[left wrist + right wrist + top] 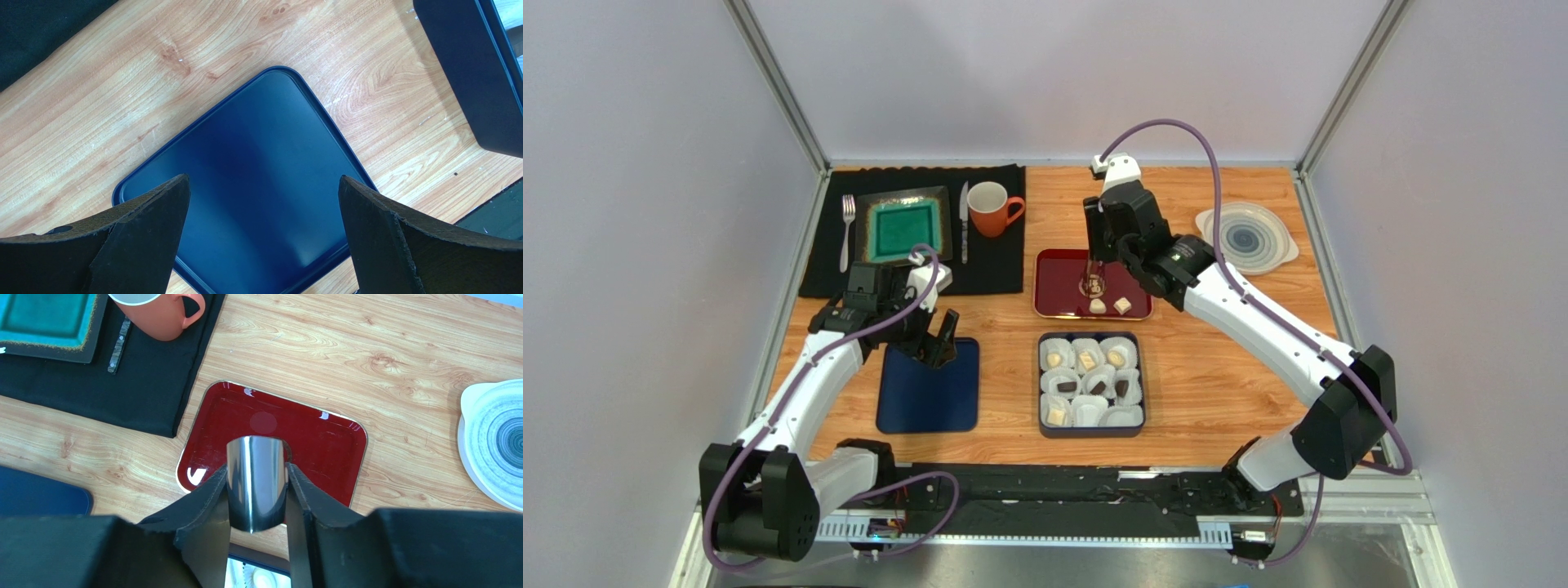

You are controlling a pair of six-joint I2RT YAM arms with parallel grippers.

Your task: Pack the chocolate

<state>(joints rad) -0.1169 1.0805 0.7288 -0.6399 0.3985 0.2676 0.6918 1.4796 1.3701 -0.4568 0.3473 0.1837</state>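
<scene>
So the chocolate [1122,305] is split up: two cream pieces can be seen on the red tray [1063,272], and the others are tucked into white paper cups [1059,355] inside the dark box [1091,431] just in front of it on the table [1222,368]. The right hand [256,499] is clamped on a shiny metal tool [255,459], held over the red tray. The left hand [264,202] is spread wide apart above the blue tray [258,141].
</scene>
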